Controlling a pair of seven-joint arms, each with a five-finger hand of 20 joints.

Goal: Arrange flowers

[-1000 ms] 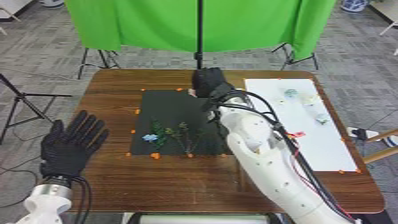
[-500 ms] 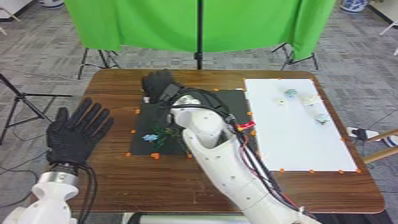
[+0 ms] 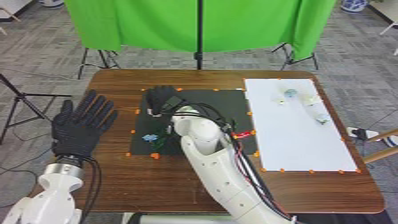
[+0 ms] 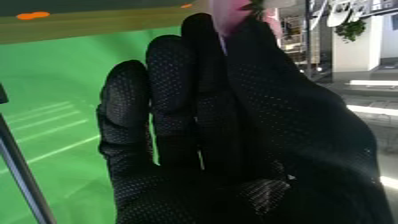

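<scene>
Pink flower (image 4: 228, 14) is pinched in your right hand (image 3: 162, 96), over the dark mat's (image 3: 218, 102) far-left part, and the blue flower (image 3: 149, 137) lies nearer the robot, so probably lower beyond it.

Black mat (image 3: 229, 100): passage over brown table (image 3: 138, 182) at its near side, left of right arm (image 3: 213, 167); obstacles, that arm across it, blue flower (image 3: 150, 137) near its left edge, left hand (image 3: 75, 132) outside that edge.
</scene>
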